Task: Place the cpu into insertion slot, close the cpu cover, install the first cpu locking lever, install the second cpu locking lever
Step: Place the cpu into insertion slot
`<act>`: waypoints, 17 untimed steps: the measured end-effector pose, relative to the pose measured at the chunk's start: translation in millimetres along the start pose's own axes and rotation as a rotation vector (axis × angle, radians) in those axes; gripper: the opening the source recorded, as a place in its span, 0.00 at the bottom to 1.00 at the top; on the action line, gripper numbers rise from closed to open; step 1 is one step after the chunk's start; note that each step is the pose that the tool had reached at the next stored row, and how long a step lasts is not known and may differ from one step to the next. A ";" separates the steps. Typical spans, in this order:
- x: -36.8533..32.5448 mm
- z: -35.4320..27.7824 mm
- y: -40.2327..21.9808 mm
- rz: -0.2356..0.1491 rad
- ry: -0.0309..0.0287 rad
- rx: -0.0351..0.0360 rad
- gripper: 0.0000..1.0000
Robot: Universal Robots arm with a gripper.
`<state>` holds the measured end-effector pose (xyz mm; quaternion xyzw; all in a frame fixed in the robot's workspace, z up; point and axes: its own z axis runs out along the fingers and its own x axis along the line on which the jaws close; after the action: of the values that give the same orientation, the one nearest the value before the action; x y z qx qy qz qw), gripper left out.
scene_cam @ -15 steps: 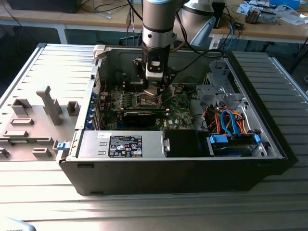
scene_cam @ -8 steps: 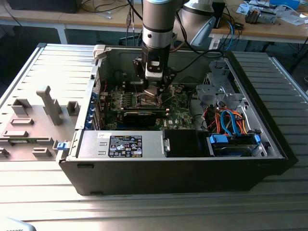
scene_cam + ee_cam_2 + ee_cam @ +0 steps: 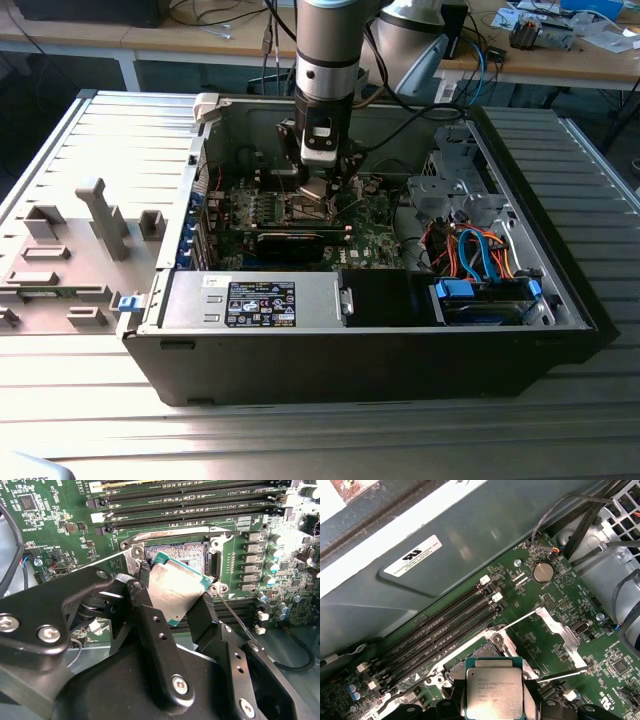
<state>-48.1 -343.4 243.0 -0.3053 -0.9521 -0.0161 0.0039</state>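
Black two-fingered gripper at the end of the grey arm reaches down into an open dark grey computer case, which lies on its side on a ribbed metal table. Its fingers are closed onto two opposite edges of the cpu, a small flat square plate with a dull metallic face and a teal-green border. In the first wrist view the same plate sits square between the black fingertips.

The cpu is held over the insertion slot, a dark square recess with a silvery metal rim set in the green circuit board, and hides the nearer part of it. In the second wrist view the plate looks slightly tilted against the slot; I cannot tell whether it touches the rim.

Beside the slot, a silvery metal plate stands raised off the board, probably the cpu cover swung open. A thin steel wire lever runs out from the slot, away from the plate. Long black memory slots lie in a row on the slot's other side.
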 end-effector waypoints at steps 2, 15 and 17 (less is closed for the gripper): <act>0.0 0.0 0.0 0.002 0.0000 0.0000 0.54; 0.0 0.0 0.0 0.024 -0.0007 -0.0004 0.54; 0.0 0.0 0.0 0.027 -0.0007 -0.0005 0.54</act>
<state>-48.1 -343.4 243.0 -0.3182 -0.9479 -0.0161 0.0037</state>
